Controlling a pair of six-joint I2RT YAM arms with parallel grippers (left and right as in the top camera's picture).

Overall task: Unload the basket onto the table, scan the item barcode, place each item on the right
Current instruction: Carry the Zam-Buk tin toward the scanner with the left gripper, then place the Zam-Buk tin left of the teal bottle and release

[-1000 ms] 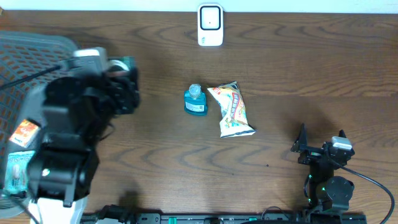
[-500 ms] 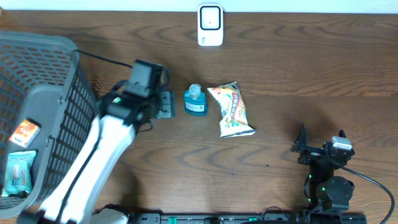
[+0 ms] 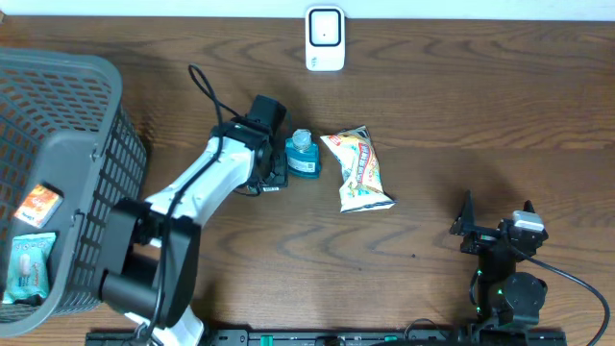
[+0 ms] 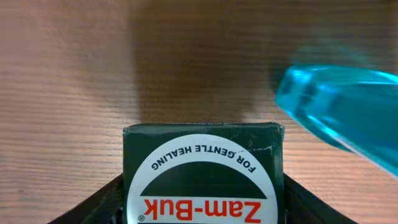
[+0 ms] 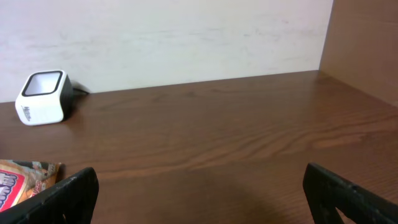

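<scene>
A dark green Zam-Buk box (image 4: pixel 203 177) with a round white label fills the bottom of the left wrist view. Both fingers of my left gripper (image 4: pixel 203 190) are at its sides, and the gripper is opening to let it go. Seen from overhead, the left gripper (image 3: pixel 273 171) is low over the table, just left of a blue bottle (image 3: pixel 303 157), which also shows in the left wrist view (image 4: pixel 342 112). The white barcode scanner (image 3: pixel 325 38) stands at the far edge. My right gripper (image 3: pixel 495 231) rests open near the front right, nothing between its fingers (image 5: pixel 68 190).
A snack bag (image 3: pixel 360 171) lies right of the blue bottle. A grey mesh basket (image 3: pixel 58 77) at the left holds an orange packet (image 3: pixel 38 204) and a pale packet (image 3: pixel 29 264). From the right wrist, the scanner (image 5: pixel 42 97) sits far left against the wall.
My left arm has swung right from over the basket to the table beside the blue bottle. The right arm has not moved.
</scene>
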